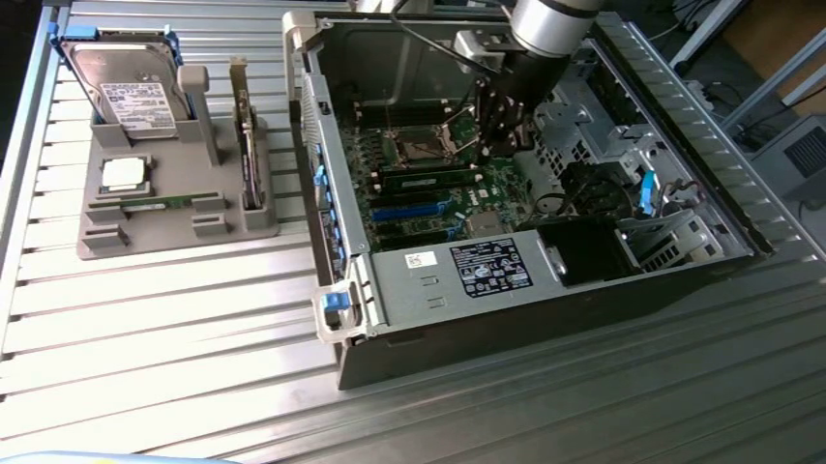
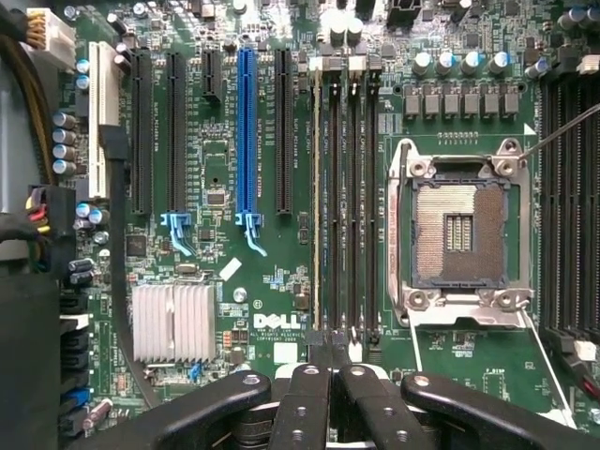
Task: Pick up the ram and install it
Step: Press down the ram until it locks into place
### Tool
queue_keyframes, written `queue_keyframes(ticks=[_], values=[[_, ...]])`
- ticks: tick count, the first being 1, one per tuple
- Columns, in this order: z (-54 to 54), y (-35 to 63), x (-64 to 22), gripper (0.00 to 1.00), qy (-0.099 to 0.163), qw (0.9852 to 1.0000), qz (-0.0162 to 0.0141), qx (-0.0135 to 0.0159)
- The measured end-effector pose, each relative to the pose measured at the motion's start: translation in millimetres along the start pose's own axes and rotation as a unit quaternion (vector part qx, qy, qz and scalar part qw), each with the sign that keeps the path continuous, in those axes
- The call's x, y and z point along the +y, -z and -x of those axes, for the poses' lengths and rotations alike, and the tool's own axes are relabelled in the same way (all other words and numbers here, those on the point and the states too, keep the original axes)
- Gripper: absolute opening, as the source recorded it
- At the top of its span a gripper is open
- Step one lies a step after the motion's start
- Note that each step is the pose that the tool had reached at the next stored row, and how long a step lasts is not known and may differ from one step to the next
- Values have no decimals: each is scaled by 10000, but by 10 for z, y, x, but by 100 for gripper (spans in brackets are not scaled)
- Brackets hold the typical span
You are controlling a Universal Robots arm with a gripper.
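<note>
The robot arm's claw [image 2: 329, 361] hangs inside the open computer case [image 1: 427, 290], its black fingers [image 2: 309, 389] drawn together with nothing visibly held between them. In the wrist view the closed fingertips sit right over the near end of the bank of long memory slots [image 2: 342, 197] on the green motherboard [image 2: 253, 141], apparently lined up with one slot so that a push would run straight down its length. A ram stick [image 2: 316, 202] already stands edge-on in the slot at the side of the bank toward the blue slot [image 2: 246, 131], beside three dark slots. Just beyond the bank lies the bare processor socket [image 2: 459, 230], framed in metal. In the exterior view a dark stick [image 1: 427, 180] lies seated on the board below the socket, near the claw.

Outside the case, toward the exterior view's left, a grey holder [image 1: 174, 208] rests on the ribbed metal counter [image 1: 168, 338]. It keeps parts upright and apart for easy gripping: a hard drive [image 1: 127, 92], a square silver processor [image 1: 124, 174], and a second ram stick [image 1: 158, 204] standing on edge in its groove.
</note>
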State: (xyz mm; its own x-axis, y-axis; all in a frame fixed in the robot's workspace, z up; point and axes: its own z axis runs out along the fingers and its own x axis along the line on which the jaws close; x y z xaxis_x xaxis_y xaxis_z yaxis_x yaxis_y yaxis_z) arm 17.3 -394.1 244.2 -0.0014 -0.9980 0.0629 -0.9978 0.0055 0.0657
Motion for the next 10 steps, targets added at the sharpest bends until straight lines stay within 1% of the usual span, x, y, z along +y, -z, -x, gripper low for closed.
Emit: queue_keyframes(ticks=[6,9,10], values=[[-1,-79,18,11,0,10000,0,0],[2,-150,13,11,0,10000,3,5],[3,-142,13,11,0,10000,1,-3]])
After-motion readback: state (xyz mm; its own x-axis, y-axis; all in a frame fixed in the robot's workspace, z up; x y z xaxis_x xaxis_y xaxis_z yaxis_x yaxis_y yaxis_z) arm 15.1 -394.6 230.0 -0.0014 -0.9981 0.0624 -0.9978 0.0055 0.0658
